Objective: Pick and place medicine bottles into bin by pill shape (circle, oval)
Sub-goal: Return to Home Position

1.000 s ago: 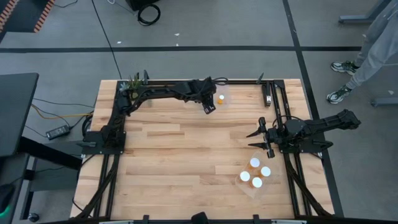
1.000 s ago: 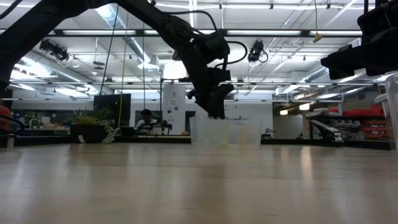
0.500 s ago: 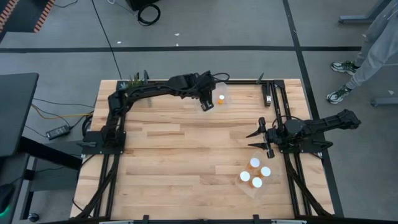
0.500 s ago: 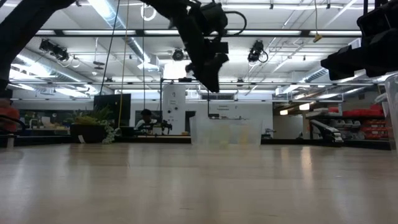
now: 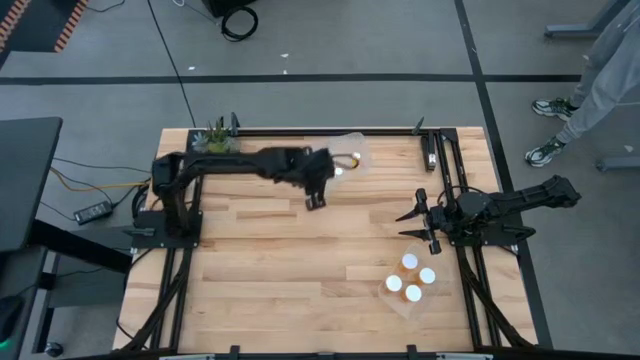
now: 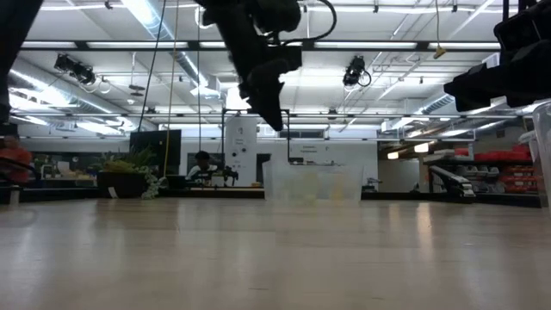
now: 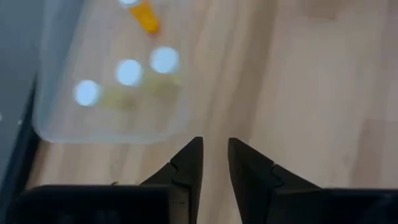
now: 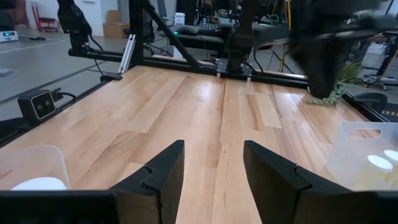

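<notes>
A clear bin (image 5: 352, 152) stands at the table's far edge, and the left wrist view shows three white-capped medicine bottles (image 7: 129, 71) upright in it and an orange one (image 7: 146, 17) lying down. A second clear bin (image 5: 400, 305) near the front right holds several white-capped bottles (image 5: 410, 262). My left gripper (image 7: 214, 155) hovers above the wood just short of the far bin (image 7: 112, 118), its fingers a narrow gap apart with nothing between them. My right gripper (image 8: 211, 162) waits open and empty at the table's right (image 5: 405, 226).
A small potted plant (image 5: 215, 135) sits at the far left corner. Black frame rails (image 5: 185, 250) run along both sides of the table. Bare wood (image 5: 290, 260) spans the middle and the near left. A person's legs (image 5: 590, 90) show beyond the table's far right.
My left gripper has risen away from the far bin and drawn back toward the table's near left. The bins and my right arm have kept still.
</notes>
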Robot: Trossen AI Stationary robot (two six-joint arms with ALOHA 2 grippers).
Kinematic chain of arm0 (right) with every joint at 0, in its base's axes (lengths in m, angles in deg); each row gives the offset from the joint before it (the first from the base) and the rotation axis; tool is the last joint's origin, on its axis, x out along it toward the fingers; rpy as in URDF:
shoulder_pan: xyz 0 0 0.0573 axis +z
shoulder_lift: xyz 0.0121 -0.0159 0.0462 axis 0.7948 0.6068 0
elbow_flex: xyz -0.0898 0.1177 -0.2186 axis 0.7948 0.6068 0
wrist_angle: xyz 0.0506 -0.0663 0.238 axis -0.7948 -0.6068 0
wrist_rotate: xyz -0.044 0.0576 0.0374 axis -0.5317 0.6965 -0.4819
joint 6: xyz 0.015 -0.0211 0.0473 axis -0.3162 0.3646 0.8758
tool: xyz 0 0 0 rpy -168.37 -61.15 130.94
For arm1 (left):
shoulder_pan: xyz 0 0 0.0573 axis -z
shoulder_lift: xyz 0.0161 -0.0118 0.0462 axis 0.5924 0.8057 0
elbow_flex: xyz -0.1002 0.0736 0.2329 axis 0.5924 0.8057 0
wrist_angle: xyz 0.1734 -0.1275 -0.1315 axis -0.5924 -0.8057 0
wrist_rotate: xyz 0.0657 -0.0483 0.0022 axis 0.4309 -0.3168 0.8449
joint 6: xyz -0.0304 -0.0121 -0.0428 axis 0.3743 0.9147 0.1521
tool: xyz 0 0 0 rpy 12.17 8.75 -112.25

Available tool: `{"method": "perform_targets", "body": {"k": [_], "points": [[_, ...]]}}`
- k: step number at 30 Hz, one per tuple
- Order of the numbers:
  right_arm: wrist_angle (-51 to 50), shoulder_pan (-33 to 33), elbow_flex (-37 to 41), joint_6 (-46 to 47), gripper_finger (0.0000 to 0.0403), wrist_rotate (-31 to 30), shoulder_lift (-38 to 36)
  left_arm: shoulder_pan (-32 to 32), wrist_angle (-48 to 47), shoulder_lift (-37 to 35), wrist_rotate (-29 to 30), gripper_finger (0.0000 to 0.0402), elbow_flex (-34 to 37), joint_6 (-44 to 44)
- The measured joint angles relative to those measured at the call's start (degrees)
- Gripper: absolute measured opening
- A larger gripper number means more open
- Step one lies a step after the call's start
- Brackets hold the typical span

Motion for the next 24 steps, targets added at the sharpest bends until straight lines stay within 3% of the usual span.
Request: {"method": "perform_targets", "body": {"k": [7, 24], "points": [[0.01, 0.02, 0.0, 0.02, 0.0172, 0.0, 0.0, 3.24, 12.72, -10.45, 0.11, 0.0068, 16.43, 1.33], [0.05, 0.02, 0.0, 0.02, 0.0172, -0.02, 0.55, 13.36, 31.99, -31.04, 0.09, 0.0043, 41.28, -0.55]]}}
